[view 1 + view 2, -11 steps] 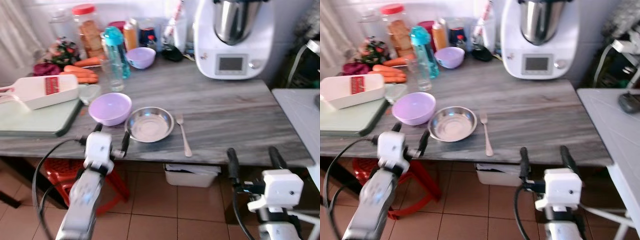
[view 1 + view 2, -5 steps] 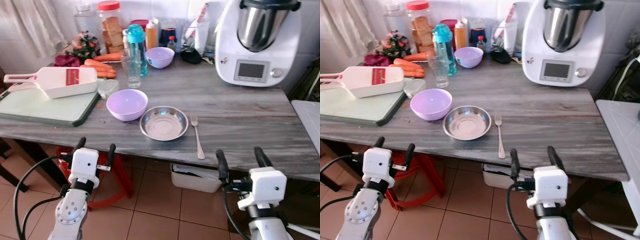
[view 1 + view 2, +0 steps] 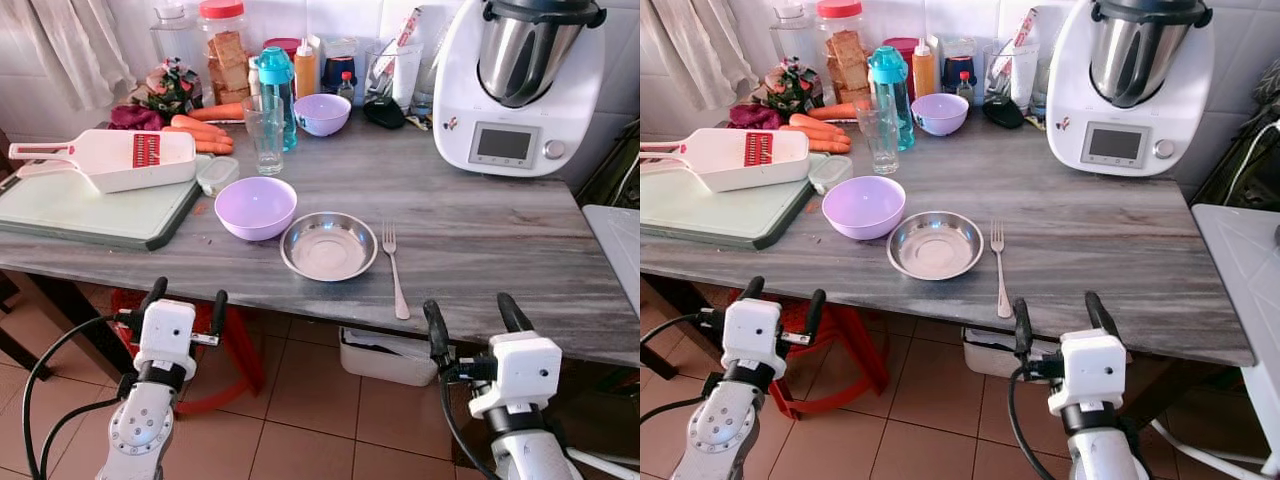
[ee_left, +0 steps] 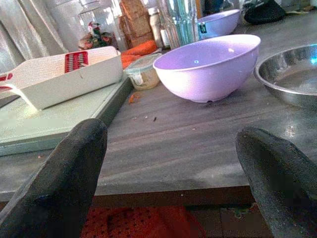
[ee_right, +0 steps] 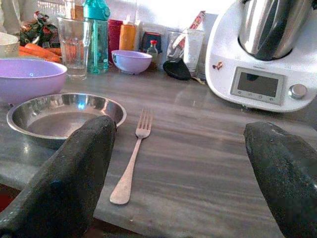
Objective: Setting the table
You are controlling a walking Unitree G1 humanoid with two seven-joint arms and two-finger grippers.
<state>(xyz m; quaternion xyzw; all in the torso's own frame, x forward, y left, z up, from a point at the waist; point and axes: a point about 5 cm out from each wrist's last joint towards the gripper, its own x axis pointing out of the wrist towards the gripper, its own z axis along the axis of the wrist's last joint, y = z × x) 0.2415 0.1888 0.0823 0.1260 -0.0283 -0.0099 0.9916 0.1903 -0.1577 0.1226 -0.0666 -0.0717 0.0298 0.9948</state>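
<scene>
I hold both hands, left hand (image 3: 185,296) and right hand (image 3: 470,316), open in front of the grey bench (image 3: 480,230) edge, over tiled floor (image 3: 300,430).

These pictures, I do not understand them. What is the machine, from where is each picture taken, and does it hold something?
It is a walking humanoid robot setting a table. Two pictures come from cameras on its head, looking down; two come from its wrists, looking along each claw. The left claw and right claw hang open before the table's edge, holding nothing. On the grey table lie a steel bowl, a fork right of it, a lilac bowl left of it, a white slicer on a green board, and a kitchen machine at the back.
</scene>
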